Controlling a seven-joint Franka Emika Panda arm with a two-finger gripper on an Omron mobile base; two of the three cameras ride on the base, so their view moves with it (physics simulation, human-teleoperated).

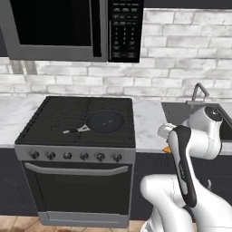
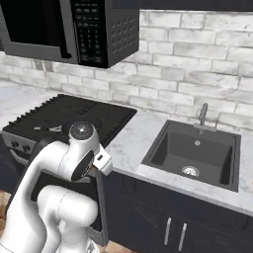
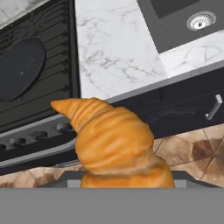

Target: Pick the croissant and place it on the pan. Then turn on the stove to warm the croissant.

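Golden croissant [image 3: 118, 146] sits clamped in the gripper up close; the left base view shows the pan [image 1: 103, 122] bare.

The rear wall [image 1: 181, 54] is whitewashed brick in light grey tones. A microwave [image 1: 68, 29] with a dark door and a keypad on its right side hangs above the cooking area. A white marble counter [image 2: 131, 141] with grey veining runs along the wall. A dark rectangular sink [image 2: 195, 153] is recessed into it, with a grey faucet [image 2: 202, 114] at its rear edge. Base cabinets [image 2: 173, 217] are dark with slim metal handles. The floor [image 3: 192, 151] is brown tile.
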